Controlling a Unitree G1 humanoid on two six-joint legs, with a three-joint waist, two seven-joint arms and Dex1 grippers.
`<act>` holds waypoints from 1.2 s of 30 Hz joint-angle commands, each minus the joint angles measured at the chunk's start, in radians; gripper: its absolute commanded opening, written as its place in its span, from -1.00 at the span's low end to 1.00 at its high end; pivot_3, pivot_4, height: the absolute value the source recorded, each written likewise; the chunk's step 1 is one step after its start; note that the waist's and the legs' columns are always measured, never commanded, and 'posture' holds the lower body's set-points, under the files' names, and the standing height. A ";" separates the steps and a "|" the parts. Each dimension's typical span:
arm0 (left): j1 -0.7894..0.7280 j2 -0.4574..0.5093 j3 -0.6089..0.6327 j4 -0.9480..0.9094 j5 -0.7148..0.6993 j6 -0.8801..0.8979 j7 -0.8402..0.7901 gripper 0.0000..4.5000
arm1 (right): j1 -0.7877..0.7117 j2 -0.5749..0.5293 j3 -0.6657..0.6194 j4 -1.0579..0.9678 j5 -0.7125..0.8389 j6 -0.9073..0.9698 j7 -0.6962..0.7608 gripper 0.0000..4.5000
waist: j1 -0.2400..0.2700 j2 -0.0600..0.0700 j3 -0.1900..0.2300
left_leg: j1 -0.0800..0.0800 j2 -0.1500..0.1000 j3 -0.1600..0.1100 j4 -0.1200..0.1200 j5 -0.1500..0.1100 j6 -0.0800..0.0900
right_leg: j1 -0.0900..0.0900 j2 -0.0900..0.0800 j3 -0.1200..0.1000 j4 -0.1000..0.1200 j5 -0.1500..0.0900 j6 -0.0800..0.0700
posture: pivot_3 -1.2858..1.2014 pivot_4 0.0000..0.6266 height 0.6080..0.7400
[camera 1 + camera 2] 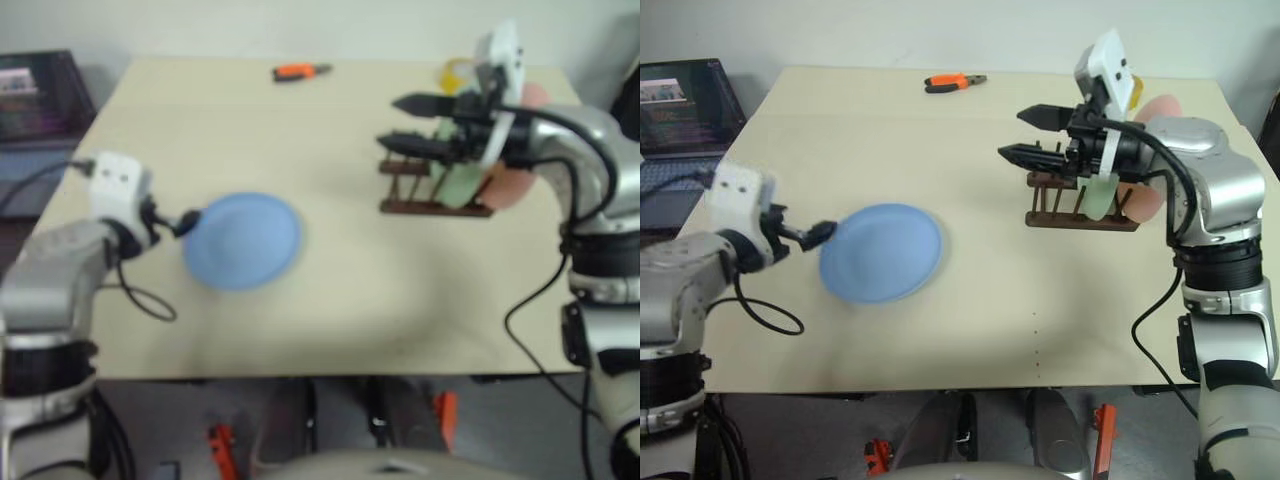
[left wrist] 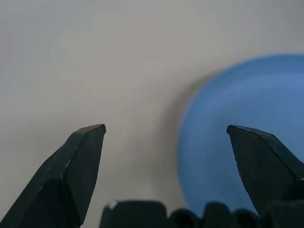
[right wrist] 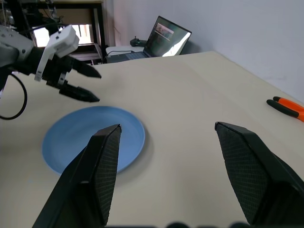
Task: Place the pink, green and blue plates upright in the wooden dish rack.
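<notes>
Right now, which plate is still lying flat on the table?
The blue plate. It lies flat on the table by the left end effector, while the green plate and pink plate stand in the wooden rack.

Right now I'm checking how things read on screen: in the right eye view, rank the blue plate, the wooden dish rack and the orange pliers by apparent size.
1. blue plate, nearest the camera, which helps it look big
2. wooden dish rack
3. orange pliers, farthest back, so it looks smaller

Orange-handled pliers (image 1: 954, 81) at table's (image 1: 990, 320) far edge, open laptop (image 1: 685, 110) — beside table
</notes>
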 commanded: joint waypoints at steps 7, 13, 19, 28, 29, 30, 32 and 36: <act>-0.013 -0.060 -0.044 0.098 0.033 0.040 0.049 1.00 | -0.003 -0.003 -0.012 -0.064 -0.001 0.023 0.007 0.52 | 0.000 0.000 0.000 | 0.000 0.000 -0.001 -0.001 0.000 0.000 | 0.000 -0.001 -0.001 0.000 0.000 -0.002 | 0.03 -0.52 1.00; -0.048 -0.110 -0.079 0.156 0.041 0.001 0.045 0.25 | -0.002 0.000 -0.014 -0.090 0.004 0.046 0.002 0.53 | 0.001 0.000 0.000 | 0.000 -0.001 -0.001 -0.001 0.000 0.000 | 0.000 -0.002 -0.002 0.000 0.000 -0.002 | 0.03 -0.52 1.00; -0.059 -0.139 -0.060 0.140 0.036 -0.007 0.061 -0.71 | -0.005 0.008 -0.007 -0.109 0.005 0.058 0.004 0.53 | 0.003 0.000 0.000 | 0.000 -0.001 -0.001 -0.001 0.000 -0.001 | 0.000 -0.003 -0.003 0.000 0.000 -0.003 | 0.03 -0.52 1.00; -0.228 -0.242 0.088 0.067 -0.007 -0.021 0.194 -0.99 | 0.000 0.036 0.189 -0.098 -0.149 -0.154 0.114 0.53 | 0.002 -0.001 -0.001 | -0.001 -0.001 -0.002 -0.001 0.002 -0.003 | 0.001 -0.007 -0.010 0.000 0.000 -0.002 | 0.03 -0.52 1.00; -0.260 -0.239 0.075 0.057 0.012 -0.020 0.219 -0.99 | -0.018 0.066 0.221 -0.074 -0.182 -0.211 0.117 0.53 | 0.001 -0.001 -0.001 | -0.001 -0.001 -0.002 -0.001 0.002 -0.003 | 0.001 -0.007 -0.010 0.000 0.000 -0.002 | 0.03 -0.52 1.00; -0.282 -0.237 0.065 0.052 0.025 -0.019 0.236 -0.99 | -0.031 0.089 0.241 -0.052 -0.209 -0.255 0.121 0.53 | 0.000 -0.001 -0.001 | -0.001 -0.001 -0.002 -0.001 0.003 -0.003 | 0.001 -0.007 -0.011 0.000 0.000 -0.002 | 0.03 -0.52 1.00; -0.339 -0.236 0.046 0.037 0.045 -0.014 0.267 -0.99 | -0.058 0.144 0.298 0.009 -0.294 -0.358 0.103 0.53 | -0.004 -0.001 -0.001 | -0.001 -0.001 -0.002 -0.001 0.003 -0.004 | 0.001 -0.006 -0.011 0.001 0.000 -0.002 | 0.03 -0.52 1.00; -0.411 -0.244 0.009 0.001 0.070 0.016 0.306 -0.99 | -0.071 0.230 0.385 0.096 -0.428 -0.519 0.073 0.53 | -0.003 -0.001 -0.001 | -0.002 -0.001 -0.004 -0.002 0.004 -0.005 | 0.002 -0.005 -0.015 0.000 0.000 -0.002 | 0.03 -0.52 1.00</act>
